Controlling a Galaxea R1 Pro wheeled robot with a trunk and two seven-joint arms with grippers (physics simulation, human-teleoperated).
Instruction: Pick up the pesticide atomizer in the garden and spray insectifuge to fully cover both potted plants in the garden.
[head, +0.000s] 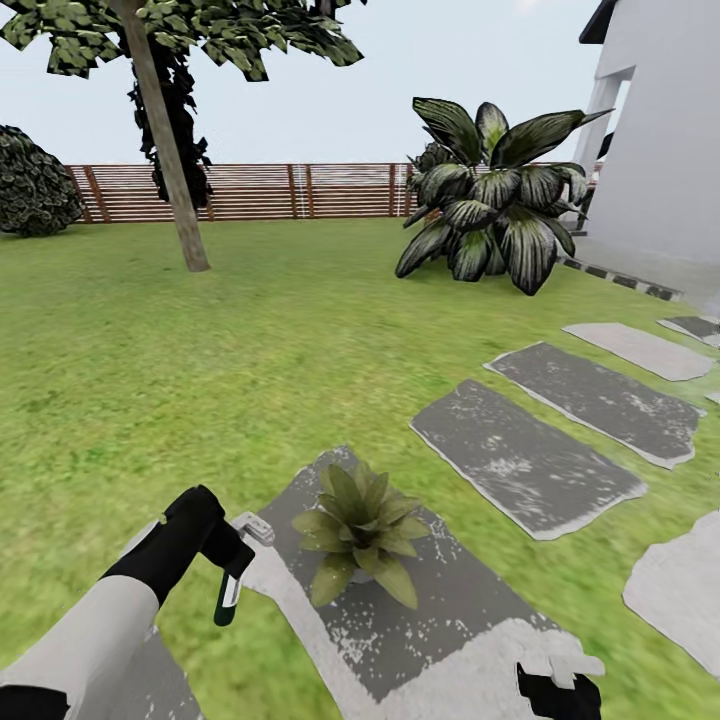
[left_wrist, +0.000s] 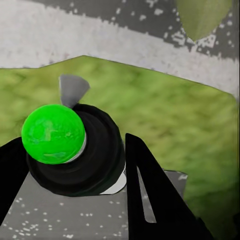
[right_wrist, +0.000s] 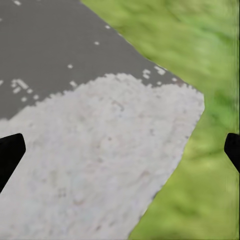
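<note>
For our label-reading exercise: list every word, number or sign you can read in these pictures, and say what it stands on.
None can be read.
The pesticide atomizer, held in the left claw, shows a pale patch on its body, too small to read.
The potted plant, stepping stones and fence carry no writing.

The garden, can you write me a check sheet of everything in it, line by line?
Surface: lawn with grey stepping stones.
Job's things: atomizer held in the left end effector, nozzle toward the potted plant on a stone beside it. Its green top shows in the left wrist view.
Clutter: nothing seen.
End effectors: left shut on the atomizer; right end effector open and empty over a stone's pale edge.
Cables: nothing seen.
Surroundings: wooden fence, tree trunk, broad-leaved bush, white building.
</note>
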